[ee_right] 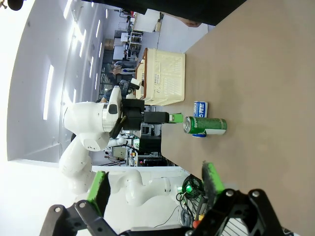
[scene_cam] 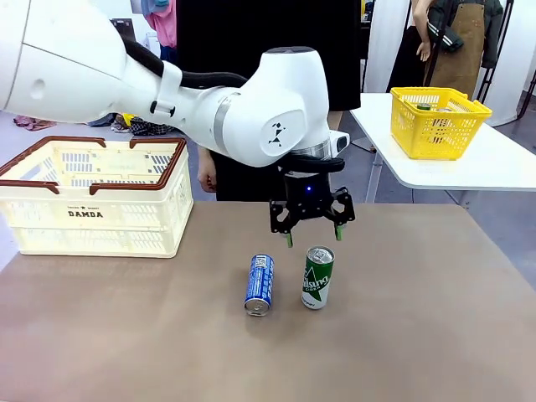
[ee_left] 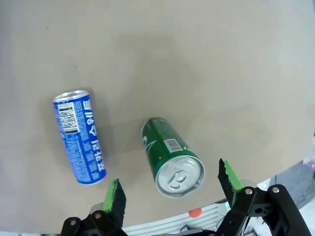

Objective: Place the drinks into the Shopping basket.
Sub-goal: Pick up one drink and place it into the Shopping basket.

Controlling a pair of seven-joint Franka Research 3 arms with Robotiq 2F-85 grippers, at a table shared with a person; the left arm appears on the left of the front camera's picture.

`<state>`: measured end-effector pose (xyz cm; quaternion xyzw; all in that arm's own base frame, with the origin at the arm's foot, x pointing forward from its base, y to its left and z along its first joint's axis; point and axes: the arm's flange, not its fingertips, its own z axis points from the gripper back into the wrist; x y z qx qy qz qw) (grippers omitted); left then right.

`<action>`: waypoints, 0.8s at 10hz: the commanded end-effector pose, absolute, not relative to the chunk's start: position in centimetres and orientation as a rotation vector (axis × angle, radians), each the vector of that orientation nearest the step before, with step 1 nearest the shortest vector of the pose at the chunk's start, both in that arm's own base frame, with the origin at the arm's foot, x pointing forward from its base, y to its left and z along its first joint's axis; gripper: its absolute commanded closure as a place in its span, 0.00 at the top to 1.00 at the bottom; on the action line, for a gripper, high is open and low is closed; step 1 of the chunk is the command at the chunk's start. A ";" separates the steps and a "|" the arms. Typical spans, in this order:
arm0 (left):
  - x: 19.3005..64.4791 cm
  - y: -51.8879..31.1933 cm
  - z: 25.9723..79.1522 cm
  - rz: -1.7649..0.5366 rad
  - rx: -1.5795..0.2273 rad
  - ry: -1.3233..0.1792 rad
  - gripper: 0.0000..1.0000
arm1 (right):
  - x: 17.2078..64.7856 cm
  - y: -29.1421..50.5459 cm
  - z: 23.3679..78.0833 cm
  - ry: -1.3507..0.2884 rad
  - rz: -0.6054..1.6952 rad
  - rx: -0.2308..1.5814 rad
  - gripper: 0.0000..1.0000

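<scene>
A green can [scene_cam: 318, 277] stands upright on the brown table, and a blue can [scene_cam: 260, 285] lies on its side just to its left. My left gripper [scene_cam: 312, 226] hangs open a little above the green can, holding nothing. In the left wrist view the green can [ee_left: 173, 157] sits between my green pads [ee_left: 114, 196], and the blue can [ee_left: 79, 136] lies off to one side. The cream Shopping basket [scene_cam: 92, 197] rests at the table's left. My right gripper [ee_right: 155, 182] is open and empty, far from the green can [ee_right: 205, 125], the blue can [ee_right: 200, 107] and the basket [ee_right: 165, 76].
A person in dark clothes stands at the far side of the table [scene_cam: 402, 335], behind my left arm. A smaller yellow mesh basket [scene_cam: 438, 121] sits on a separate white table at the back right. Bare tabletop lies between the cans and the cream basket.
</scene>
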<state>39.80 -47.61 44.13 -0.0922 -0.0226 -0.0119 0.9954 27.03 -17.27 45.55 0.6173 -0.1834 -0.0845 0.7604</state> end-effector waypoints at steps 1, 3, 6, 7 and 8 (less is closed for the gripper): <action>40.0 -48.8 44.7 -0.033 -0.138 -0.027 1.00 | 27.2 -17.3 45.8 -0.419 -0.177 1.360 1.00; 40.4 -49.2 44.2 -0.056 -0.132 -0.013 1.00 | 27.2 -17.3 45.8 -0.419 -0.177 1.360 1.00; 40.7 -49.5 42.8 -0.052 -0.100 0.013 1.00 | 27.2 -17.3 45.8 -0.419 -0.177 1.360 1.00; 41.0 -49.4 42.0 -0.053 -0.100 0.037 1.00 | 27.2 -17.3 45.8 -0.419 -0.177 1.360 1.00; 41.4 -49.5 41.1 -0.059 -0.100 0.062 1.00 | 27.2 -17.3 45.8 -0.419 -0.177 1.360 1.00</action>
